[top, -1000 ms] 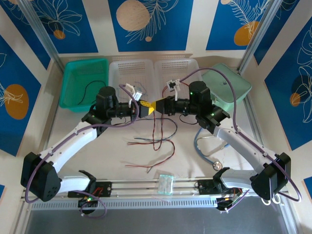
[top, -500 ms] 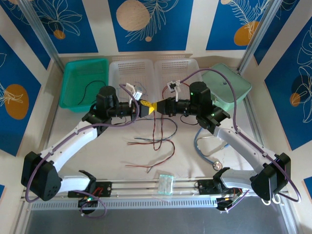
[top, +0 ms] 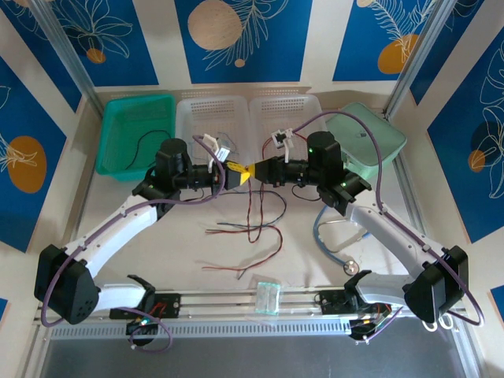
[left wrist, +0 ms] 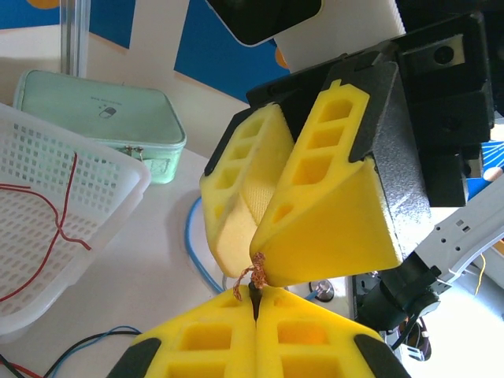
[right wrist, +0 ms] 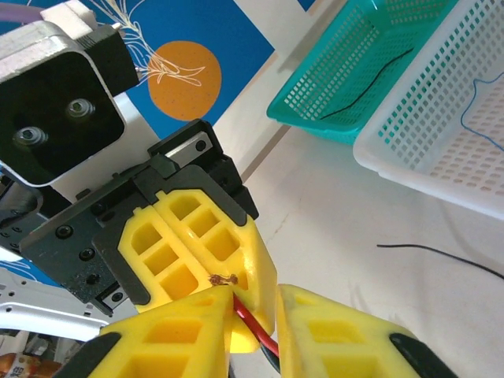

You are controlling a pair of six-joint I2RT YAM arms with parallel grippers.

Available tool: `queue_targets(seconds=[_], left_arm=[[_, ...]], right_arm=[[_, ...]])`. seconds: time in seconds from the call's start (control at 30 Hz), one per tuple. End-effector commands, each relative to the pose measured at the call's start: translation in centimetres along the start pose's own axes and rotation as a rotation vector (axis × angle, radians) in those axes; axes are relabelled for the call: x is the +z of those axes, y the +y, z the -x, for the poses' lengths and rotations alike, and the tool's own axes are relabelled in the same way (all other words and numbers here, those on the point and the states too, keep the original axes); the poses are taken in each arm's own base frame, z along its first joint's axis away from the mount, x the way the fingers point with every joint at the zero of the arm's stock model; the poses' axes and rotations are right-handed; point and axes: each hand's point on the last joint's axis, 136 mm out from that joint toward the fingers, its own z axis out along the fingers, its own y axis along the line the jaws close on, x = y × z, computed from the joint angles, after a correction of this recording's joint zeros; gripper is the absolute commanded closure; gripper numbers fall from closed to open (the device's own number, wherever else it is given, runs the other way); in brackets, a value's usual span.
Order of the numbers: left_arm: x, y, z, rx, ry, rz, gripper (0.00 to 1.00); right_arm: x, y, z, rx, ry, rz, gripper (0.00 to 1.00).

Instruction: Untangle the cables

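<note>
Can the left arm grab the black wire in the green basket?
Probably not yet: the left gripper is shut on a red cable, though the black wire lies uncovered in its green basket.

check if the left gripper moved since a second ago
No. In the top view the left gripper sits at the same spot just below the left white basket's near rim, shut on the red cable end.
</note>
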Motion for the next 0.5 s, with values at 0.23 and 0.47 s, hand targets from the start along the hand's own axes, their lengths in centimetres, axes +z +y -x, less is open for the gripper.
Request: queue_targets(seconds=[0.23, 0.47], left_arm=[[0.07, -1.25, 1.07, 0.029, -0.008, -0.045, 1.00], [0.11, -1.11, 0.92, 0.027, -0.007, -0.041, 1.00]], right_arm=[[0.49, 0.88, -0.15, 0.017, 0.012, 0.080, 0.76], [0.48, 0.72, -0.19, 0.026, 0.012, 0.081, 0.76]])
